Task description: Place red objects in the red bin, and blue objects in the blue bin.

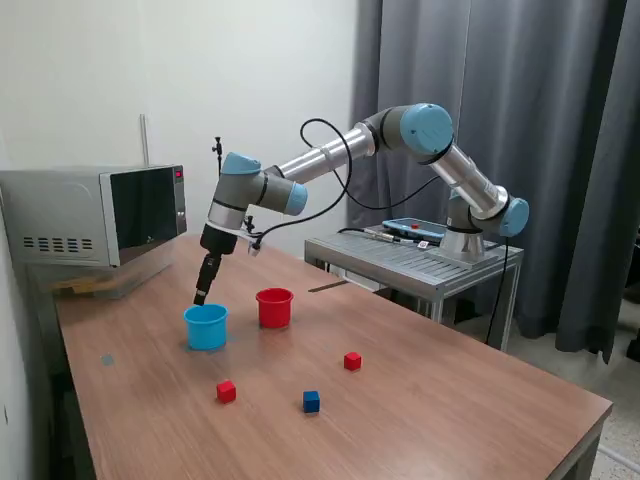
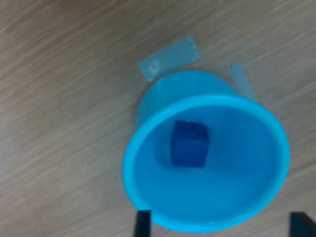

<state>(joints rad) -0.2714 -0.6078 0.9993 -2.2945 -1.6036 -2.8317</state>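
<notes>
A: Gripper [image 1: 200,297] placement is explained in the exterior view: it is held directly above the blue bin [image 1: 206,327], probably so that a cube can fall straight inside. The red bin [image 1: 275,308] is stood just beside it, toward the exterior view's right.

B: And what is left on the table [image 1: 450,400]?

A: Two red cubes are seen, one [image 1: 227,391] nearer the front edge and one [image 1: 352,361] further to the exterior view's right. One blue cube [image 1: 311,401] is lying between them, well apart from both bins. So the sorting is judged to be only started.

B: What is shown by the wrist view?

A: The light-blue bin [image 2: 148,197] is seen from above, round, with a rolled rim and slightly tapered walls. A dark-blue cube [image 2: 188,144] is resting on its bottom, solid and much smaller than the cup. Two fingertips [image 2: 143,223] are seen at the picture's edge, spread wide apart with nothing between them, so the hand is released. Two pieces of tape [image 2: 168,58] are stuck on the wood beside the cup, perhaps as position marks.
</notes>
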